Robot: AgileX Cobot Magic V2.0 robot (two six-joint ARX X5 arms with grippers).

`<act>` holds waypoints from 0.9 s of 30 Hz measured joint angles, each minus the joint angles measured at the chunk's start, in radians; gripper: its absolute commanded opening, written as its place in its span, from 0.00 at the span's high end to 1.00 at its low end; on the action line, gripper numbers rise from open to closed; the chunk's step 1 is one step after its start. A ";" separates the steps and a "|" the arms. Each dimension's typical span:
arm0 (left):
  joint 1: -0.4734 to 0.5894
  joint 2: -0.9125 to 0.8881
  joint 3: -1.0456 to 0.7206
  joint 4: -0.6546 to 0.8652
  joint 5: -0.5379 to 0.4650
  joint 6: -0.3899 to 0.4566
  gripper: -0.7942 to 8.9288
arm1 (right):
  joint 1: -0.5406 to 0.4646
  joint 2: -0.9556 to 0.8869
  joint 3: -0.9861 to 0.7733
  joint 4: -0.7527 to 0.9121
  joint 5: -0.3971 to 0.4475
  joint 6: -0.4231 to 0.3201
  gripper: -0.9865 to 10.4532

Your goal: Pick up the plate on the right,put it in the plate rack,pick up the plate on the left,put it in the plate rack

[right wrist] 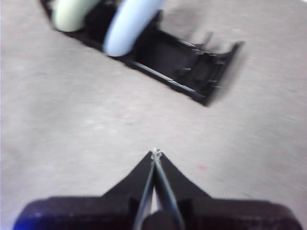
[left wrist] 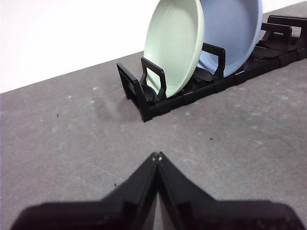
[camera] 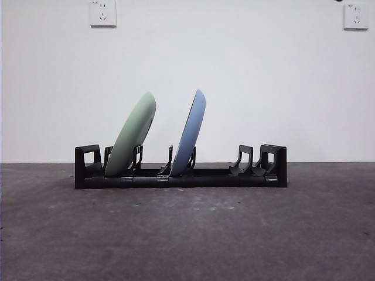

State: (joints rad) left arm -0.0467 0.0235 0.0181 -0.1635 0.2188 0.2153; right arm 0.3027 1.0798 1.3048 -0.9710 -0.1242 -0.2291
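Note:
The black plate rack [camera: 180, 174] lies across the middle of the table. A pale green plate [camera: 131, 136] leans in a slot near its left end, and a light blue plate [camera: 190, 133] leans in a slot near its middle. Both plates show in the left wrist view, green plate [left wrist: 175, 45] in front of blue plate [left wrist: 233, 33], in the rack [left wrist: 158, 103]. My left gripper [left wrist: 157, 155] is shut and empty, over bare table short of the rack's end. My right gripper [right wrist: 155, 152] is shut and empty, away from the rack [right wrist: 192, 67], with the blue plate [right wrist: 128, 24] and green plate [right wrist: 72, 12] beyond.
The table is a dark grey mottled surface [camera: 187, 234] with a white wall behind. Two wall sockets [camera: 103, 13] sit high on the wall. The rack's right-hand slots [camera: 249, 161] hold nothing. A black tip [camera: 338, 1] shows at the top right corner.

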 measured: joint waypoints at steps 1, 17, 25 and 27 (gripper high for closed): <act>0.000 0.000 0.000 0.000 0.000 0.000 0.92 | -0.016 -0.017 0.000 0.002 0.011 -0.011 0.91; 0.000 0.001 0.000 0.000 0.000 0.000 0.92 | -0.356 -0.745 -0.573 0.550 -0.116 0.074 0.91; 0.000 0.001 0.000 0.000 0.000 0.000 0.92 | -0.357 -0.945 -0.955 0.702 -0.057 0.184 0.91; 0.000 0.001 0.000 0.000 0.000 0.000 0.92 | -0.357 -0.978 -1.027 0.723 -0.055 0.200 0.91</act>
State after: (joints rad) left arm -0.0467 0.0242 0.0181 -0.1635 0.2192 0.2153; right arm -0.0540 0.1020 0.2775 -0.2478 -0.1791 -0.0292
